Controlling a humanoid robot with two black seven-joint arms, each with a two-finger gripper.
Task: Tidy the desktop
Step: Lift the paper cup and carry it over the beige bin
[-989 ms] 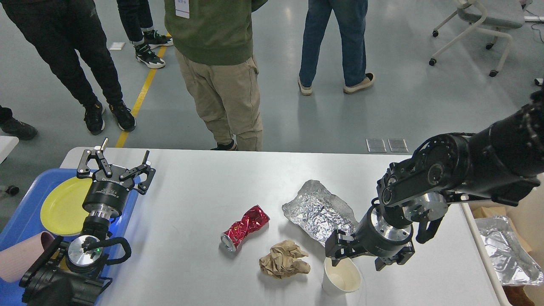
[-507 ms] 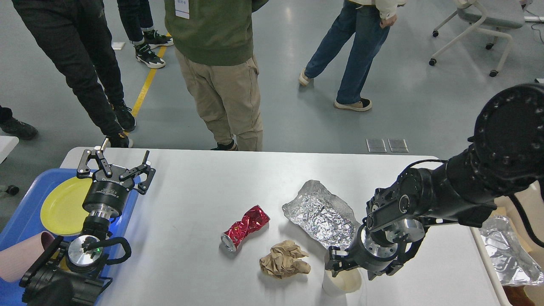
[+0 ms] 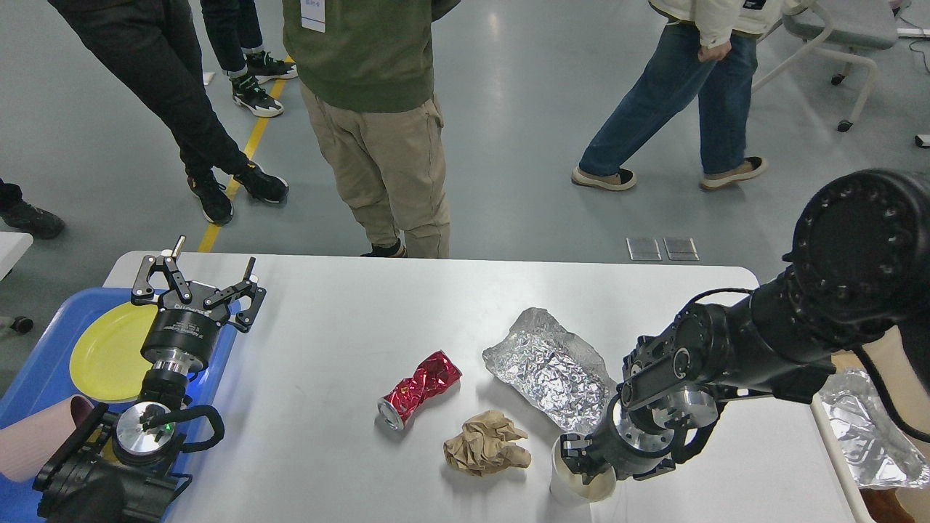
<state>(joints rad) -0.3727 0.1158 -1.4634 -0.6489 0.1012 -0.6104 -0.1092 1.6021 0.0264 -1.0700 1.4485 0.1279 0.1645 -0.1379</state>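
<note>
The white desktop (image 3: 341,319) holds a crushed red can (image 3: 419,387), a crumpled brown paper ball (image 3: 485,452), a sheet of crinkled foil (image 3: 548,367) and a white paper cup (image 3: 565,488) near the front edge. My right gripper (image 3: 581,461) is down at the cup's rim, its dark fingers partly inside the mouth; whether they press on the cup wall is not visible. My left gripper (image 3: 200,280) hovers open and empty over the right edge of the blue tray (image 3: 36,378).
The blue tray at the left holds a yellow plate (image 3: 109,349) and a pink cup (image 3: 33,439) lying on its side. A bin at the right edge holds foil (image 3: 868,428). Several people stand or walk just beyond the table's far edge.
My right arm has lowered, bringing its gripper from above the cup down onto the cup's rim. The left arm has stayed still. A person in jeans walked to the right.
</note>
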